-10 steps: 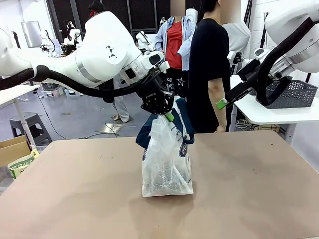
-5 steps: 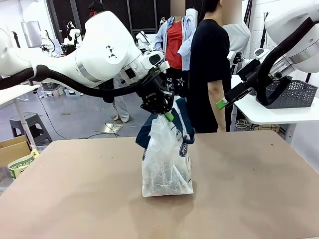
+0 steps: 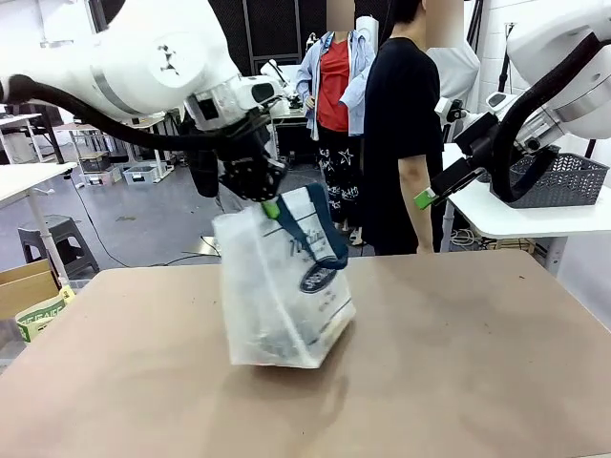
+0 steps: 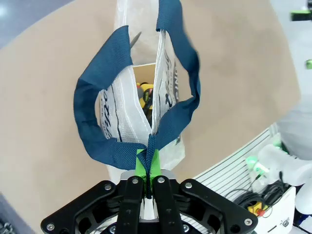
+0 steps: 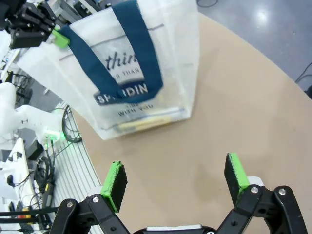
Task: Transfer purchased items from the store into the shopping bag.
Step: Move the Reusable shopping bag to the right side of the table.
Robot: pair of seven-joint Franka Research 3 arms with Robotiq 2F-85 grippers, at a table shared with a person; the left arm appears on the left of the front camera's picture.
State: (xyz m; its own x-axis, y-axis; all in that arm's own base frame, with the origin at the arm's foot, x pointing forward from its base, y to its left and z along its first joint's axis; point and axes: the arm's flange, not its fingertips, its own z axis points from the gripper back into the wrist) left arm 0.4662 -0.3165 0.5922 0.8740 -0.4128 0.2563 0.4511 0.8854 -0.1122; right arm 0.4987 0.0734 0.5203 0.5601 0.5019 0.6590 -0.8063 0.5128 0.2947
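Since a second ago my left arm has swung toward my left and dragged the shopping bag (image 3: 284, 291) with it; the bag, then upright at mid-table, now leans with its top pulled toward that side, its base just off the table (image 3: 477, 382). My left gripper (image 3: 260, 191) has its jaws clamped shut on a navy strap handle (image 4: 146, 146), pinched where the strap folds, which is why the bag hangs skewed from one point. Through the open mouth I see small items (image 4: 145, 95) inside. My right gripper (image 5: 175, 183) waits with jaws spread wide, holding nothing, facing the bag. The store (image 3: 558, 181) sits on a side table beyond.
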